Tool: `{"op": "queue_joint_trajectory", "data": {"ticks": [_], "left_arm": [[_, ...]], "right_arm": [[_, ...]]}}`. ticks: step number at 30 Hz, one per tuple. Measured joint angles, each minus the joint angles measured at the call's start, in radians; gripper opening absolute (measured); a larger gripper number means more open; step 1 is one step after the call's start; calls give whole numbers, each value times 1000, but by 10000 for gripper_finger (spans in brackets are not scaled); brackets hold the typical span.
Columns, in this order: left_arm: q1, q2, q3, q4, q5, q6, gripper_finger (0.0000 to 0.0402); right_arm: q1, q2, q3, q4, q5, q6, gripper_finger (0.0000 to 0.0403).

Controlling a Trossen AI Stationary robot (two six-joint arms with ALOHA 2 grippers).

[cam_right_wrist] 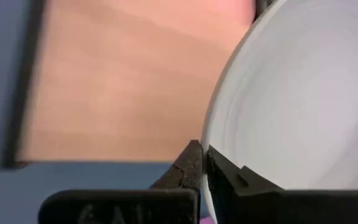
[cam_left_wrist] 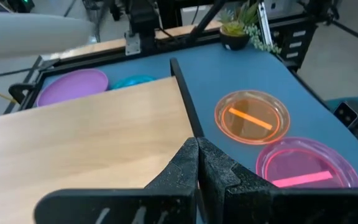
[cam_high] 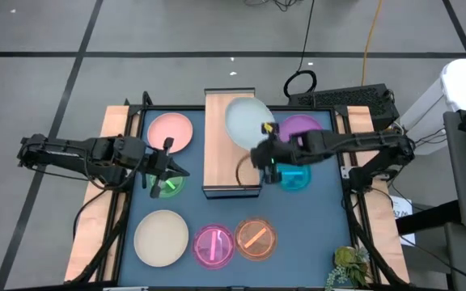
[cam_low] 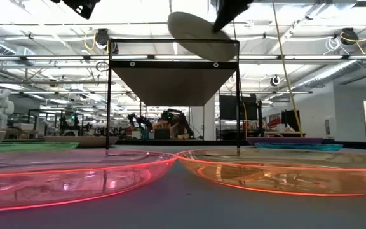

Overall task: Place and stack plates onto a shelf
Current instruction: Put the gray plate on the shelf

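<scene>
My right gripper (cam_high: 264, 151) (cam_right_wrist: 204, 152) is shut on the pale blue-white plate (cam_high: 245, 121) (cam_low: 202, 35) above the light-wood shelf (cam_high: 231, 162) (cam_low: 173, 86). My left gripper (cam_high: 168, 166) (cam_left_wrist: 197, 158) is shut and touches nothing; it hovers raised over the green plate (cam_high: 167, 185), just left of the shelf. On the blue mat lie the salmon pink plate (cam_high: 171, 132), purple plate (cam_high: 302, 127), teal plate (cam_high: 294, 179), cream plate (cam_high: 161, 237), magenta plate (cam_high: 214, 245) and orange plate (cam_high: 255, 238). My right gripper pinches the pale blue-white plate's rim (cam_right_wrist: 213, 140) between its two fingers, at the plate's near-right edge. The fingers reach in from the table's right. The plate is lifted clear above the shelf and tilted, as the low view shows.
The shelf stands on a dark frame (cam_low: 109, 95) in the middle of the mat. Wooden side boards (cam_high: 112, 121) flank the mat. A small plant (cam_high: 348, 263) stands at the near right corner. A keyboard (cam_high: 346, 99) lies beyond the far edge.
</scene>
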Motion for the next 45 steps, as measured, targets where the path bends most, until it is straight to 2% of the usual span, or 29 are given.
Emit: {"op": "queue_joint_trajectory", "data": {"ticks": [8, 13, 16, 24, 30, 32, 36, 45], "left_arm": [[0, 0, 0, -2, 0, 1, 4], [0, 0, 0, 1, 0, 5, 4], [0, 0, 0, 1, 0, 7, 4], [0, 0, 0, 2, 0, 31, 4], [0, 0, 0, 3, 0, 33, 4], [0, 0, 0, 3, 0, 33, 4], [0, 0, 0, 3, 0, 41, 4], [0, 0, 0, 3, 0, 33, 4]], "right_arm": [[-146, 1, 0, 238, -106, -276, 0], [-213, 1, 0, 434, -106, -376, 0], [-248, 1, 0, 483, -159, -425, 0], [-310, 25, 0, 559, -233, -452, 0], [-322, 52, 0, 599, -212, -379, 0], [-326, 52, 0, 578, -212, -371, 0], [-342, 52, 0, 512, -286, -339, 0], [-360, 150, -2, 466, -290, -321, 0]]}}
